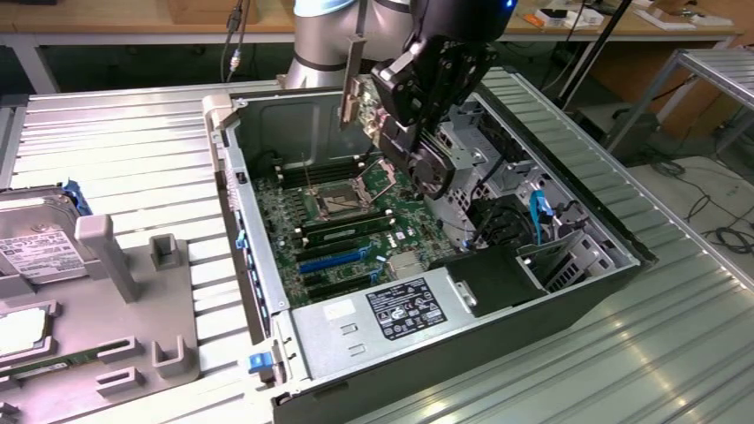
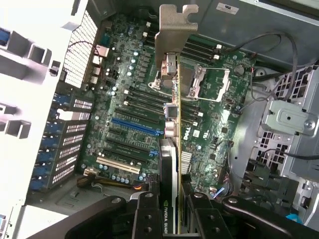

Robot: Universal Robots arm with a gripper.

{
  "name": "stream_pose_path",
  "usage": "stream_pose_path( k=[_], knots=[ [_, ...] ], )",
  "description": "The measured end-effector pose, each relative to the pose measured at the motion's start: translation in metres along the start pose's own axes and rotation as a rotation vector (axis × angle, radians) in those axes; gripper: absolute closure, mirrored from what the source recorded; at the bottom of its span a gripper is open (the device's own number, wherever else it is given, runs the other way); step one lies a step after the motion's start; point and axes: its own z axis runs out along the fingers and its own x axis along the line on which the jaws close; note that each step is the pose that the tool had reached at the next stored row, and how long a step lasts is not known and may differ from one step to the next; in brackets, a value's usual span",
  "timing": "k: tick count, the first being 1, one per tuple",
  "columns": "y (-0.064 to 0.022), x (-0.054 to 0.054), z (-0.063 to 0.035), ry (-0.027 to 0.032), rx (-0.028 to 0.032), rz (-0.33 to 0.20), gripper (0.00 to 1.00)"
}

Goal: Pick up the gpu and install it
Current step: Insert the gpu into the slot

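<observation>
The gpu [image 1: 353,88] hangs on edge above the open computer case [image 1: 253,256], its silver end bracket pointing up and toward the exterior view's left. My gripper [image 1: 398,119] is shut on its board from either side. In the wrist view the gpu [image 2: 173,144] shows edge-on, with the bracket at the far end, over the motherboard [image 2: 129,99]. The black fingers [image 2: 144,214] clamp the near end, and the gripper [image 2: 172,211] is centred on the card. The card is clear of the board, above the area between the memory slots and the processor socket [image 2: 207,84].
A blue expansion slot [image 1: 335,259] [image 2: 134,127] lies on the motherboard nearer the case's front. The power supply [image 1: 395,309] fills the near corner, with drive cages and cables [image 1: 531,212] at the exterior view's right. A hard drive [image 1: 35,252] rests in a grey fixture at the left.
</observation>
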Motion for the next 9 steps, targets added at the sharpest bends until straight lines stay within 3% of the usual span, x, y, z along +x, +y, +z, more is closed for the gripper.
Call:
stream_pose_path(
  k=[9],
  knots=[
    [0.0000,0.0000,0.0000,0.0033,-0.0021,-0.076,0.73]
  ],
)
